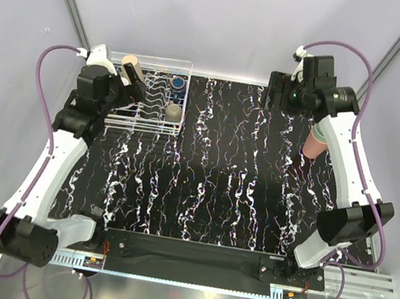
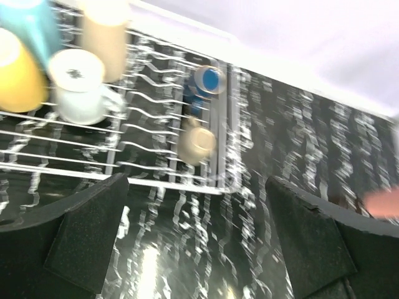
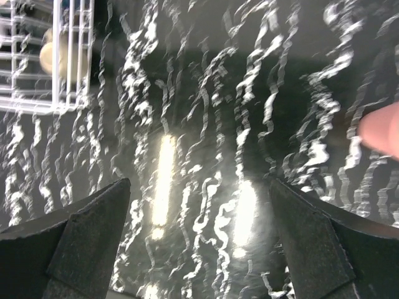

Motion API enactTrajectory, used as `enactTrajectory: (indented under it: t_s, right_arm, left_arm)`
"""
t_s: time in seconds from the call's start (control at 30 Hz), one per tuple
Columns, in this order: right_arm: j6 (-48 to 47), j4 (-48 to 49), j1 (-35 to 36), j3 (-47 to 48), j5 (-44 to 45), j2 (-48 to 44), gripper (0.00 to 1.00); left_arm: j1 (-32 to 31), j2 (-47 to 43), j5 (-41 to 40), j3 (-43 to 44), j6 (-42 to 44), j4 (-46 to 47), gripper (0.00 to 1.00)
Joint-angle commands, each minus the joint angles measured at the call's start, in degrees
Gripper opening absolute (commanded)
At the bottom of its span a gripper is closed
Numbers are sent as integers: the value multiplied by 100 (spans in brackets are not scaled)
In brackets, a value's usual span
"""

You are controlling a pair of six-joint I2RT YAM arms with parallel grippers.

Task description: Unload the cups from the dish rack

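Observation:
The white wire dish rack (image 1: 142, 118) stands at the table's far left. In the left wrist view the dish rack (image 2: 156, 182) holds a yellow mug (image 2: 17, 78), a cyan mug (image 2: 34, 22), a pale blue mug (image 2: 78, 87), a tan tumbler (image 2: 106, 34), a navy mug (image 2: 209, 80) and a grey-brown mug (image 2: 196, 142). A pinkish tumbler (image 1: 315, 142) stands on the table at the right. My left gripper (image 1: 133, 81) hovers over the rack, open and empty. My right gripper (image 1: 277, 93) is open and empty, left of the pinkish tumbler.
The table top (image 1: 211, 174) is black with white marbling. A white wall runs behind it. The right arm's link (image 1: 341, 154) passes just right of the pinkish tumbler. The rack's corner (image 3: 62, 99) shows at the right wrist view's top left.

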Motion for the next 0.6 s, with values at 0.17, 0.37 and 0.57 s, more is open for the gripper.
enactTrajectory:
  t_s: [0.17,0.37,0.57]
  right_arm:
    - [393,1439,12,-1398,-995,-1022,100]
    - [323,1492,12,-1425,-1136,-1022,100]
    - [262,1571,20,-1425,-1233,-935,100]
  left_arm:
    - [695,1381,-696,390,-300,740,99]
    - [897,2332,-705,742,-451,872,99]
    - [1029,3422,-1003,1409,-108,688,99]
